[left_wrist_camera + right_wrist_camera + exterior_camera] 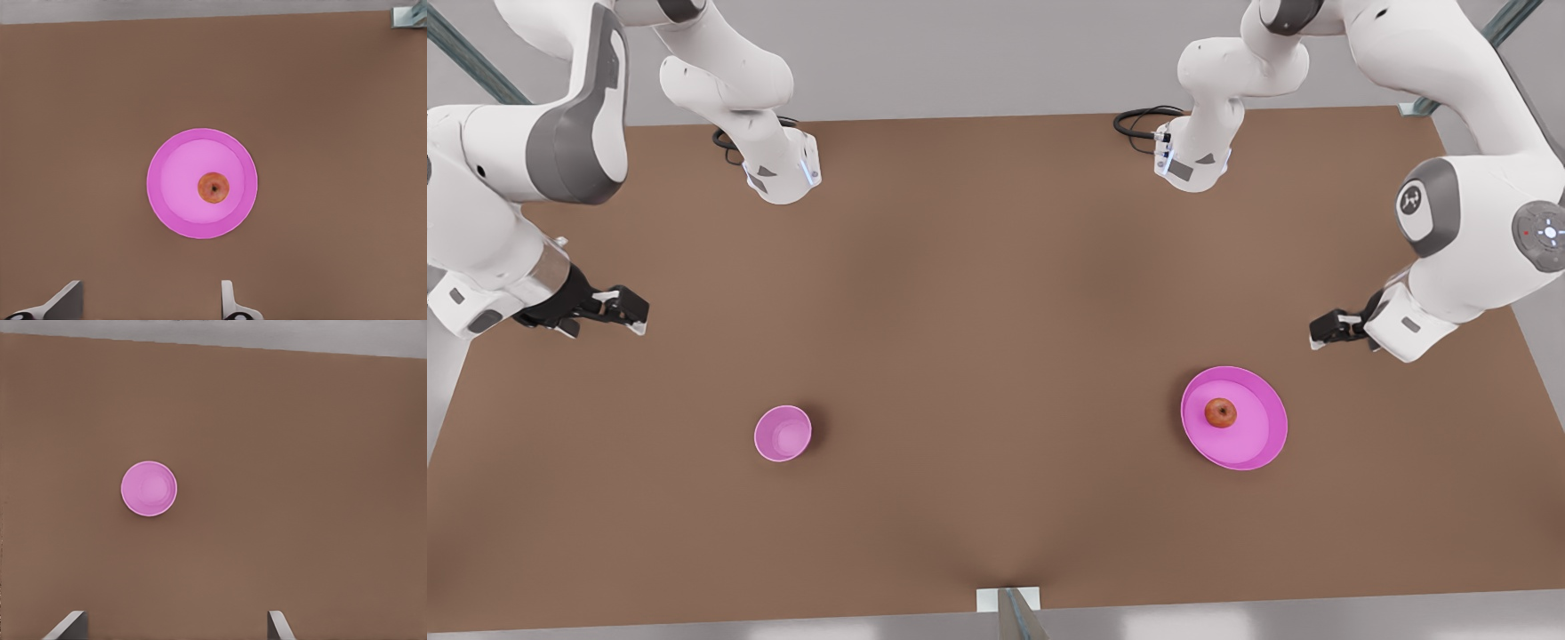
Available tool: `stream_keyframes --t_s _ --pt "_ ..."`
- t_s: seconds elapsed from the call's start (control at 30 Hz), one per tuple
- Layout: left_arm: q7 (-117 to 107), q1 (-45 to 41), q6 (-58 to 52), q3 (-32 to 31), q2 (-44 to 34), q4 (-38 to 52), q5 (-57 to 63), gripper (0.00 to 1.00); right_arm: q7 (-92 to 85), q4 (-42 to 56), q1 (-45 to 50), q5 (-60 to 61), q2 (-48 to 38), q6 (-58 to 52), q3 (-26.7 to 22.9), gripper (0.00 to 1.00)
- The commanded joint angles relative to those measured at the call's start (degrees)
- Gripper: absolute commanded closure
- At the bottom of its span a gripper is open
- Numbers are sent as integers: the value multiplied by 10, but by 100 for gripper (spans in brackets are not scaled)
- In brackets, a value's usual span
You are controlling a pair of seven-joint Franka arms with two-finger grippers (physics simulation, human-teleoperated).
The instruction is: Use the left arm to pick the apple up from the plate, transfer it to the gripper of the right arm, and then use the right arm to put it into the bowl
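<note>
A small red-orange apple (1220, 412) (213, 188) lies on the wide pink plate (1263, 444) (157, 180), off its centre, on the front view's right. The small deep pink bowl (783, 433) (149, 488) stands with nothing in it on the front view's left. My left gripper (1320, 336) (147, 300) hovers above the table behind the plate, open and holding nothing. Behind the bowl and farther toward the front view's left, my right gripper (636, 316) (175, 623) hangs open, also holding nothing.
The brown table (996, 311) carries the two arm bases (783, 173) (1192, 164) with black cables at its back edge. A small white bracket (1009, 600) sits at the middle of the front edge. Bare tabletop separates bowl and plate.
</note>
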Motion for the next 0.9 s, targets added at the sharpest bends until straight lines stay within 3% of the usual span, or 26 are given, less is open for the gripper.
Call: stream_keyframes --t_s 0.0,0.2,0.43,0.63,0.87 --pt "-6 0 26 0 0 0 -2 0 -1 1 3 -1 -1 4 2 0" --pt "33 -27 107 -1 95 -14 -25 0 16 1 5 -2 2 11 23 0" --pt "35 -47 487 -2 100 -265 -40 0 32 0 5 -2 3 7 33 0" --pt "35 -47 590 -2 149 -310 -41 0 30 0 3 -2 3 7 33 0" --pt "35 -51 598 -2 168 -310 -41 0 30 0 1 -2 3 6 32 0"
